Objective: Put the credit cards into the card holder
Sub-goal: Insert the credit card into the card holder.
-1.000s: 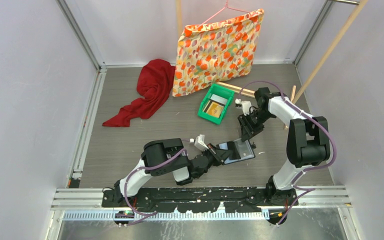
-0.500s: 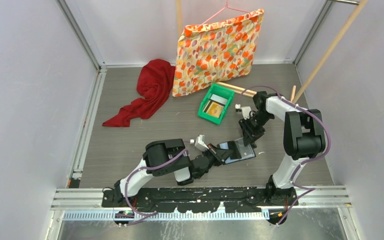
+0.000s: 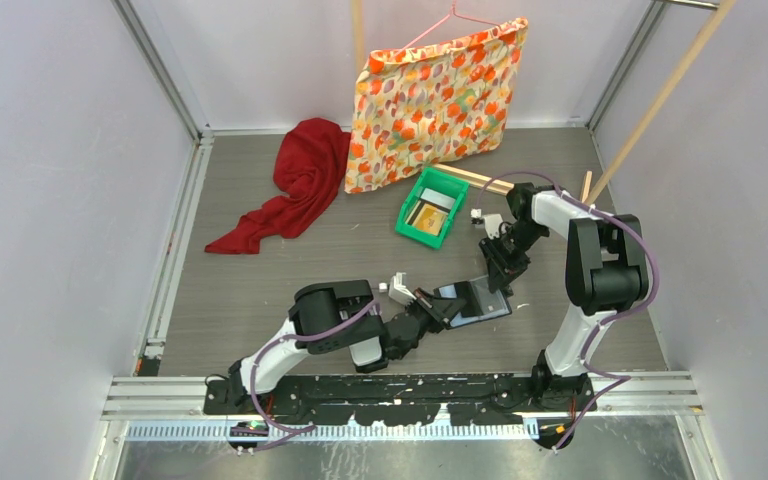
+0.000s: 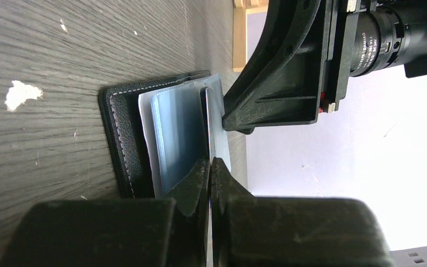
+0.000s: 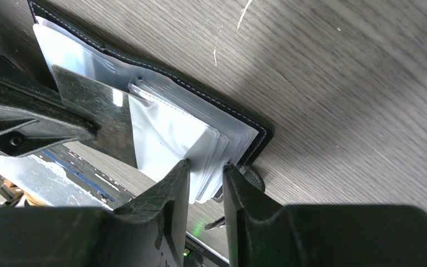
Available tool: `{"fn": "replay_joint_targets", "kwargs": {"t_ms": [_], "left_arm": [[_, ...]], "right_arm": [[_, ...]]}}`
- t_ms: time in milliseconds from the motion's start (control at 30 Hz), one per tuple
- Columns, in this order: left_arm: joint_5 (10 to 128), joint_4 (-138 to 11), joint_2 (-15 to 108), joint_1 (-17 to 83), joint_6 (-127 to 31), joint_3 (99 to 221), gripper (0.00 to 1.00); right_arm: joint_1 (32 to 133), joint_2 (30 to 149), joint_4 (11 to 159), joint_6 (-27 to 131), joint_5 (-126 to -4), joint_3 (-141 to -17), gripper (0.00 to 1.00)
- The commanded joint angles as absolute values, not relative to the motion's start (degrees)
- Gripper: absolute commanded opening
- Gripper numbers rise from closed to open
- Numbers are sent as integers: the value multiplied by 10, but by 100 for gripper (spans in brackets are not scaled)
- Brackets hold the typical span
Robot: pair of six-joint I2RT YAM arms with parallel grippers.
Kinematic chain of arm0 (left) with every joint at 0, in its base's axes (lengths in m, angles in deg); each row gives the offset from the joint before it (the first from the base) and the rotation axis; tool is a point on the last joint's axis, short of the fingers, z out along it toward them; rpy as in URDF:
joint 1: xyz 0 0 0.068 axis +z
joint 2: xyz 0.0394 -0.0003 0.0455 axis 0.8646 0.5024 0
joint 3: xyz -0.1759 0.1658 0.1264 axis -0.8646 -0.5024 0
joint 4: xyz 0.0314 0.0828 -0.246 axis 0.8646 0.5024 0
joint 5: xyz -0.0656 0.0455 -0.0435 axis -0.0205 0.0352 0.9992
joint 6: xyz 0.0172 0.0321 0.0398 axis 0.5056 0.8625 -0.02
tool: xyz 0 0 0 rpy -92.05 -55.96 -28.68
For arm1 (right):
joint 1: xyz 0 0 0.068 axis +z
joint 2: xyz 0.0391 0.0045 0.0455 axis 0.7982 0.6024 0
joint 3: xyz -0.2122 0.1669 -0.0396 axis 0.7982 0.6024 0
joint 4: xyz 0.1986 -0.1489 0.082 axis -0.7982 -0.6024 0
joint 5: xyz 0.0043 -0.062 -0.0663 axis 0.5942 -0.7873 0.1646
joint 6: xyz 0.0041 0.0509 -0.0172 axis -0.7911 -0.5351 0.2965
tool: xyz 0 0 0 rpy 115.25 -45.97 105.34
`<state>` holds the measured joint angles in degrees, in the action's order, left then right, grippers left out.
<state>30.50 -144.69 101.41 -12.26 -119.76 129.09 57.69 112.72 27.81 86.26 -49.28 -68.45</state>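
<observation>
The black card holder (image 3: 482, 303) lies open on the table, its greyish-blue pocket pages (image 4: 178, 133) fanned up. My left gripper (image 3: 441, 305) is shut on a dark shiny credit card (image 5: 95, 114), seen edge-on (image 4: 207, 119) in the left wrist view, with its far end among the pages. My right gripper (image 5: 206, 173) comes from the far side, and its narrowed jaws pinch the loose edges of a stack of pages (image 5: 208, 150). More credit cards, one yellow-gold (image 3: 425, 221), lie in the green tray (image 3: 412, 199).
A red cloth (image 3: 295, 185) lies at the back left. A flowered bag (image 3: 432, 100) hangs on a hanger at the back. Wooden sticks (image 3: 660, 95) lean at the right wall. The holder's snap tab (image 5: 253, 179) sits by my right fingertips.
My right gripper came down a little toward the card holder and its jaws narrowed onto the page stack. The left gripper stayed shut on the card, almost still.
</observation>
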Motion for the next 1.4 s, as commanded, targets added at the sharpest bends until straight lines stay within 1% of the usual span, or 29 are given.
{"fn": "replay_joint_targets", "kwargs": {"t_ms": [0, 333, 400, 467, 600, 767, 900, 1000, 1167, 1367], "left_arm": [[270, -1431, 1035, -128, -1187, 1294, 0], [282, -1430, 1052, -143, -1192, 1336, 0], [283, -1424, 1057, -148, -1196, 1346, 2], [288, -1411, 1059, -151, -1203, 1351, 7], [295, -1382, 1048, -150, -1210, 1347, 21], [297, -1314, 1002, -149, -1205, 1323, 44], [302, -1268, 967, -143, -1197, 1305, 49], [321, -1237, 955, -134, -1196, 1306, 52], [342, -1200, 940, -126, -1193, 1308, 60], [351, -1100, 900, -121, -1184, 1317, 63]], "right_arm": [[579, 1134, 259, 870, -474, -692, 31], [579, 1136, 254, 872, -461, -693, 30], [580, 1136, 254, 872, -460, -693, 30], [579, 1137, 253, 872, -460, -694, 30], [579, 1135, 253, 872, -460, -694, 30], [578, 1131, 255, 871, -462, -694, 30], [579, 1128, 256, 872, -463, -695, 30], [578, 1125, 257, 871, -462, -695, 30], [576, 1122, 257, 872, -461, -694, 31], [577, 1123, 257, 871, -459, -694, 32]]}}
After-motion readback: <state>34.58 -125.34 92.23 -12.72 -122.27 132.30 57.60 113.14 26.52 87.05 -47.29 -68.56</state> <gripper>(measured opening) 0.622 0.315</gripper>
